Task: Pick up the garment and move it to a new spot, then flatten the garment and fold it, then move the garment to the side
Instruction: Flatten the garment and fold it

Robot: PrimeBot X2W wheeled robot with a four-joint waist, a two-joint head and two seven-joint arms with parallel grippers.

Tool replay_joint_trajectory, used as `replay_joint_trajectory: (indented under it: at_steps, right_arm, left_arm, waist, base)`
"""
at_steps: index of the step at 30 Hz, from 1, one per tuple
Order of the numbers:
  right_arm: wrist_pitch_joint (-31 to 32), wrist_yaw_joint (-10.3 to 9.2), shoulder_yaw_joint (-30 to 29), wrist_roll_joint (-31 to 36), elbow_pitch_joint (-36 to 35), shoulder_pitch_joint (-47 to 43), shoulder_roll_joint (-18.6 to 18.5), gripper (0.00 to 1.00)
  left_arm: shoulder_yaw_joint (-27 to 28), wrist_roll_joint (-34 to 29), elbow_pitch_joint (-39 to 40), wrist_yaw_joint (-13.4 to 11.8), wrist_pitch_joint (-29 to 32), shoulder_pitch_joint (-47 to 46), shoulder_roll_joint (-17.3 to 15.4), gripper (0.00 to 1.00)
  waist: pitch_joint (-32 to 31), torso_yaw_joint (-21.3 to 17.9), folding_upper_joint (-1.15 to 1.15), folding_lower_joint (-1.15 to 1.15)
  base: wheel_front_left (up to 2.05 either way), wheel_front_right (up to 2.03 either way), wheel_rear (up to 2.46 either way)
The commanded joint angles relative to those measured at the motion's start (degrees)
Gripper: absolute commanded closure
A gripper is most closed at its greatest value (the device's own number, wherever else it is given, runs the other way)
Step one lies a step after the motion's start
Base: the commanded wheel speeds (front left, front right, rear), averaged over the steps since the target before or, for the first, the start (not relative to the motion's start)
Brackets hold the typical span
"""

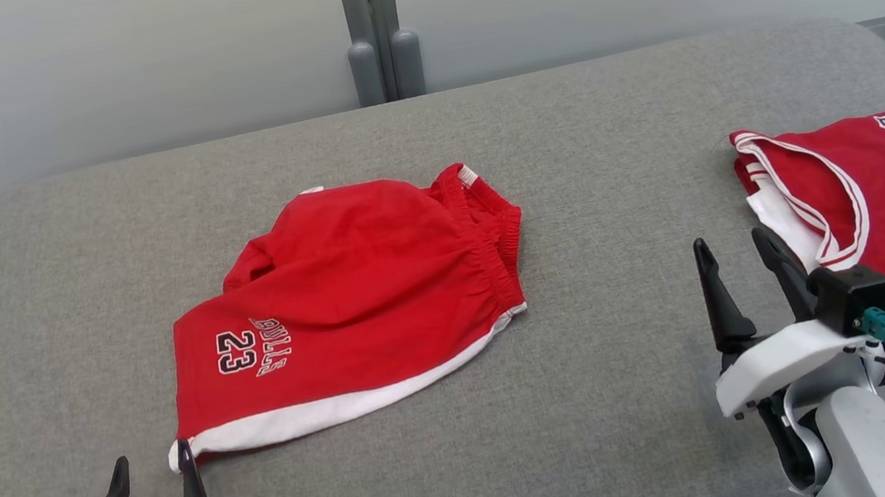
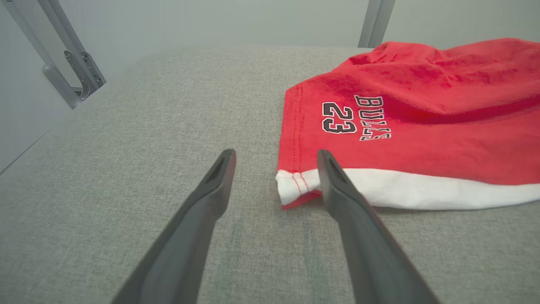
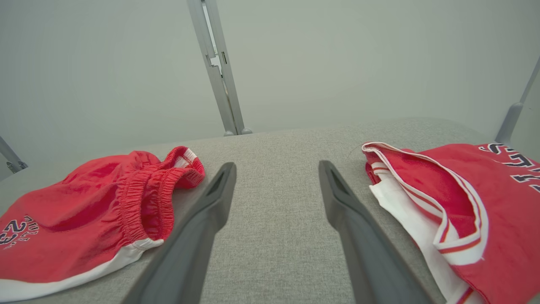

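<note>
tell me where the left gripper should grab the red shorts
Probably the white-trimmed hem corner of the red shorts, approached from the near left, low along the table. That corner juts out towards the open left gripper and curls slightly off the surface, so a finger could slip under.

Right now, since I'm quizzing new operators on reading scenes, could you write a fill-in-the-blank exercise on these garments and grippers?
1. The number printed on the red shorts is ___.
2. The band along the shorts' hem is coloured ___.
3. The jersey lies on the robot's ___ side.
4. The left gripper, at the shorts' white corner, has its jaws ___.

Missing words: 23; white; right; open.
</note>
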State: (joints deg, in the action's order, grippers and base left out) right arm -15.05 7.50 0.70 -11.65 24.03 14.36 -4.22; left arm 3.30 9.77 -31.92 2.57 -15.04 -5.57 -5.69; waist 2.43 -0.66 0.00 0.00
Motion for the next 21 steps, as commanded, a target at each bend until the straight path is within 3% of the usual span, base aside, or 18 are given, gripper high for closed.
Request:
replay_joint_trajectory:
  at_steps: [1,21]
  right_arm:
    - [-0.2,-0.03,0.5,0.6,-0.8,-1.6,0.2,0.00]
    - [-0.2,-0.04,4.2,5.0,-2.3,-8.8,1.1,0.00]
  left_arm:
    - [1.0,-1.1,1.7,-0.4,-0.1,1.1,0.5,0.00]
    - [2.5,-5.5,7.3,0.4,-0.1,6.5,2.7,0.00]
  waist:
    - [-1.5,-1.3,0.00,0.00]
    - [-5.2,-0.1,0.00,0.00]
  base:
    - [0.00,0.00,0.00]
    - [0.00,0.00,0.00]
